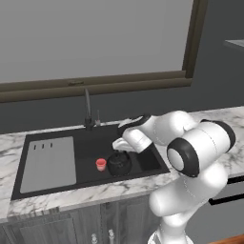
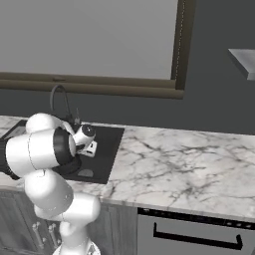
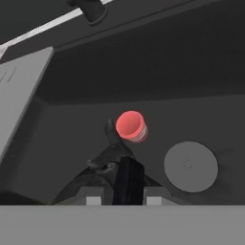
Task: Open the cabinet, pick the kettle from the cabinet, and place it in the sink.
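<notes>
The gripper (image 1: 122,151) reaches down into the sink (image 1: 62,137), its fingers pinched on the arched handle of the kettle (image 1: 118,163). The black kettle sits low in the basin, spout toward a small red cup (image 1: 100,164) just beside it. In the hand view, the round drain (image 3: 190,166) lies near the cup (image 3: 131,126). A grey drainboard (image 1: 49,163) lies at the sink's left, and the faucet (image 1: 87,110) stands behind the basin.

Matte-black kettle (image 1: 118,163), red cup (image 1: 100,164)
</notes>
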